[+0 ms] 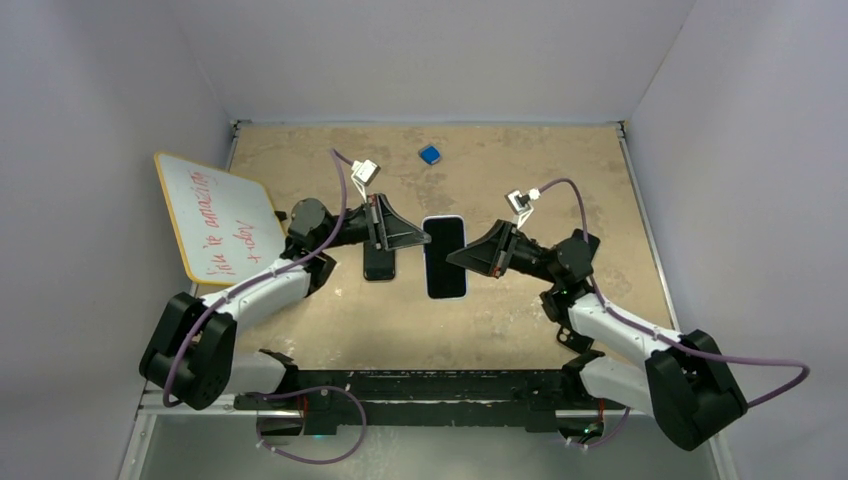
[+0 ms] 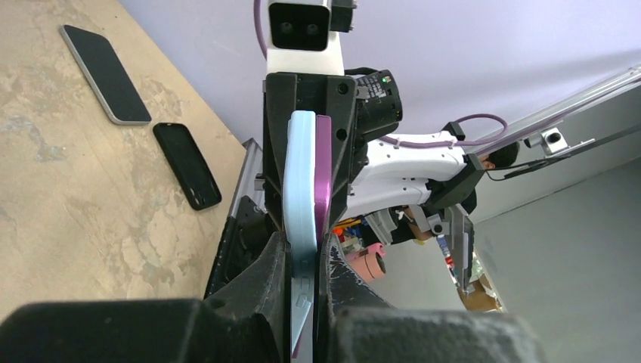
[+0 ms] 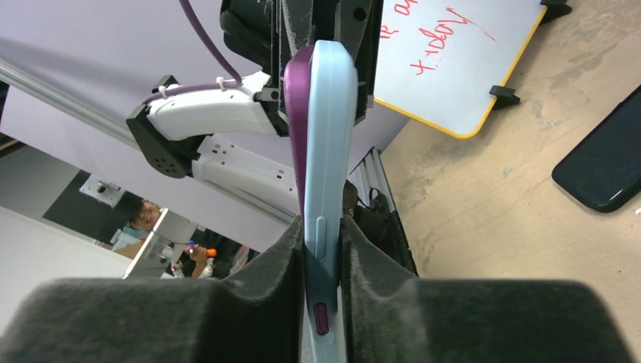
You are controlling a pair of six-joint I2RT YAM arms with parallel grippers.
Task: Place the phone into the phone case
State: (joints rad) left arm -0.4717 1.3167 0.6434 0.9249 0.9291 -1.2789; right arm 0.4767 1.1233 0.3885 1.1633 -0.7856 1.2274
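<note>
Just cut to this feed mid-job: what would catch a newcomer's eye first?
The left gripper and right gripper pinch opposite sides of a light blue phone case with a purple-edged phone pressed against it, held flat above the middle of the tan tabletop. Beside it, on the left arm's side, a black phone-shaped slab lies flat, and a yellow-framed whiteboard with red handwriting sits at the left edge.

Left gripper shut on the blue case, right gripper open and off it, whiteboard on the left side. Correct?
Not quite. The right gripper is also shut on the blue case: the right wrist view shows its fingers pinching the case's edge. The left gripper is shut on it and the whiteboard is on the left, as you said.
</note>
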